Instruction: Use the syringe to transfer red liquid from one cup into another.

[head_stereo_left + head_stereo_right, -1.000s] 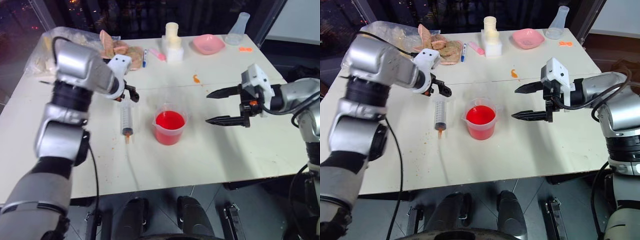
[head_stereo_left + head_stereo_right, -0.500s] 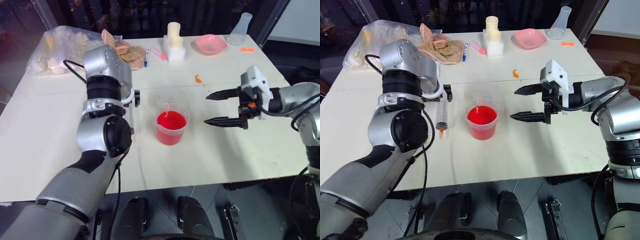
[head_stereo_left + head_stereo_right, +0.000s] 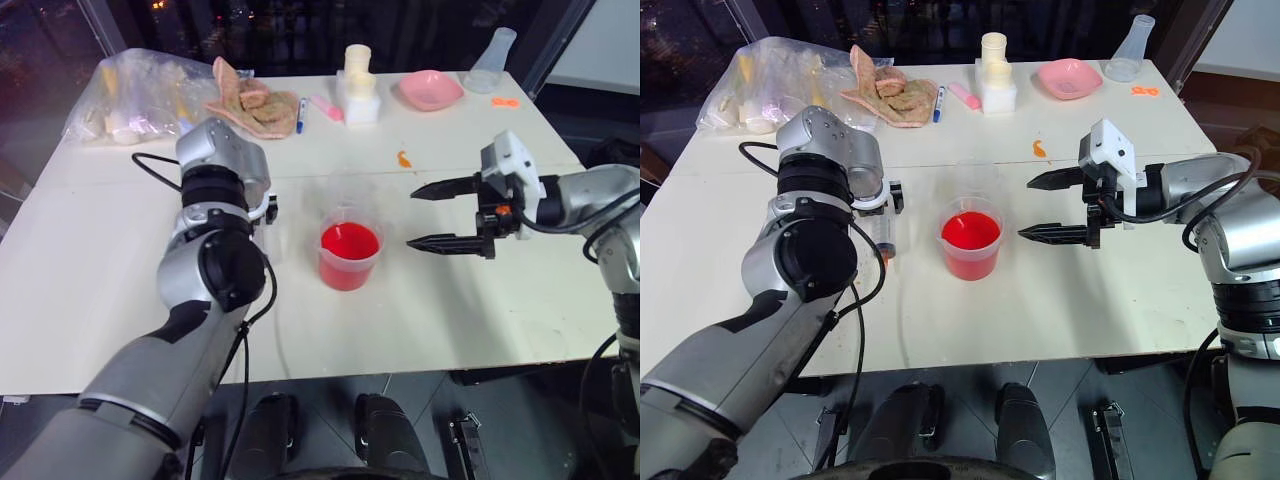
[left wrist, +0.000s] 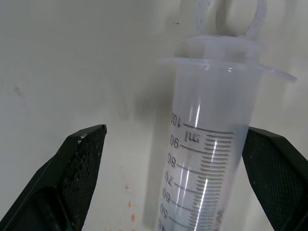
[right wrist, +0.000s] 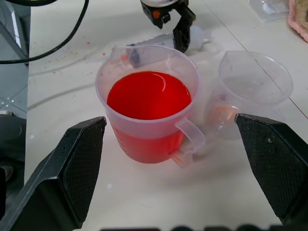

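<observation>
Fingers spread wide, the left gripper (image 4: 171,183) straddles the syringe (image 4: 211,144) lying flat on the table (image 3: 80,260), where an off-centre squeeze risks rolling it toward the nearby beaker (image 3: 350,255) of red liquid (image 3: 350,242).

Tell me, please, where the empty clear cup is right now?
The empty clear cup stands on the white table directly behind the beaker of red liquid, close beside it, on the far side from the robot, near the table's middle.

pink dish (image 3: 430,90), flask (image 3: 495,58), plastic bag (image 3: 140,95)
</observation>
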`<state>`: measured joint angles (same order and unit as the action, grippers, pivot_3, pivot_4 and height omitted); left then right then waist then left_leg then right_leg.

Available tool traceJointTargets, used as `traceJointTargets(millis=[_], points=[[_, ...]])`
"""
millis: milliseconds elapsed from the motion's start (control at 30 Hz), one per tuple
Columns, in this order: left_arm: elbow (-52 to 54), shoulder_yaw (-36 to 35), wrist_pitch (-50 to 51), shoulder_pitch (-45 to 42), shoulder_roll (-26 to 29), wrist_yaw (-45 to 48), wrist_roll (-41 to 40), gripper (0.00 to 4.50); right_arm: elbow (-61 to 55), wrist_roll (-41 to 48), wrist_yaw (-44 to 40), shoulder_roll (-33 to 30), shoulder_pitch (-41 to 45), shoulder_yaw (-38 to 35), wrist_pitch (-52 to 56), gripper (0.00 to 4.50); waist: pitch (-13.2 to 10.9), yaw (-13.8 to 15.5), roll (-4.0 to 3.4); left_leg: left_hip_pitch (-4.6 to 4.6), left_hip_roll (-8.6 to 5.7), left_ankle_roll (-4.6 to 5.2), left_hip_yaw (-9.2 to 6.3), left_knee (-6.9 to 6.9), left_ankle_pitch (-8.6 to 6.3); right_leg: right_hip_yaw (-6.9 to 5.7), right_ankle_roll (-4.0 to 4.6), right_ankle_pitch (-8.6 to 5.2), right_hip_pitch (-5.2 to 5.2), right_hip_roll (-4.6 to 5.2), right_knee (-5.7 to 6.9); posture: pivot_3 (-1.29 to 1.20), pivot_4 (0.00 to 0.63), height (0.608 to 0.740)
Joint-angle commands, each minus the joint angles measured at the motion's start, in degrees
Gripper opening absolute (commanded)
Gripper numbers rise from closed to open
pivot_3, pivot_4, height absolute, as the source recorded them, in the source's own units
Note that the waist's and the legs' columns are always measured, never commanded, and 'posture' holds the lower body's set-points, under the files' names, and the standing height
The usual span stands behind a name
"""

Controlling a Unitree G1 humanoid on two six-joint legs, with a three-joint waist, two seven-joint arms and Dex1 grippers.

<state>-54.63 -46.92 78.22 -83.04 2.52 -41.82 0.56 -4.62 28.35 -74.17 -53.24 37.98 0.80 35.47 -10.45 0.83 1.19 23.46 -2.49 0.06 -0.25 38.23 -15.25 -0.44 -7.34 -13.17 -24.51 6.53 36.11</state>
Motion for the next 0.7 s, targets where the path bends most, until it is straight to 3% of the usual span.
traceJointTargets(millis=[33, 367, 533, 700], points=[[-2.90, -0.03, -4.11, 0.04, 1.44, -1.24, -2.43, 4.48, -1.64, 0.80, 0.42, -1.07, 0.01, -2.73, -0.44, 4.50, 0.00, -0.03, 0.00, 0.00, 0.00, 0.00, 0.00, 0.00, 0.00, 0.00, 0.00, 0.00, 0.00, 0.00, 0.00, 0.00, 0.150, 0.740], [-9.20, 1.61, -9.62, 1.77, 3.21, -2.62, -8.45, 1.61, -1.99, 0.73, 0.69, -1.39, -0.16, -2.86, -0.44, 4.50, 0.02, -0.20, -0.02, -0.06, 0.01, -0.07, 0.01, 0.01, 0.06, -0.01, 0.00, 0.03, 0.01, -0.01, 0.08, 0.00, 0.150, 0.740], [-7.57, 0.69, -8.74, 1.73, 3.74, -3.32, -12.08, 1.55, -1.97, 0.74, 0.64, -1.54, 0.15, -2.76, -0.36, 4.50, 0.02, -0.18, -0.02, -0.07, 0.01, -0.08, 0.01, 0.01, 0.06, -0.01, 0.00, 0.03, 0.01, -0.02, 0.11, 0.00, 0.150, 0.740], [2.48, 8.44, -4.33, 1.45, 6.73, 8.82, -14.45, 1.55, -1.83, 0.61, 0.87, -1.38, 0.46, -2.67, -0.45, 4.50, 0.01, -0.20, 0.00, -0.06, 0.01, -0.10, 0.01, 0.01, 0.08, -0.01, 0.00, 0.04, 0.01, -0.03, 0.11, 0.00, 0.150, 0.740]])
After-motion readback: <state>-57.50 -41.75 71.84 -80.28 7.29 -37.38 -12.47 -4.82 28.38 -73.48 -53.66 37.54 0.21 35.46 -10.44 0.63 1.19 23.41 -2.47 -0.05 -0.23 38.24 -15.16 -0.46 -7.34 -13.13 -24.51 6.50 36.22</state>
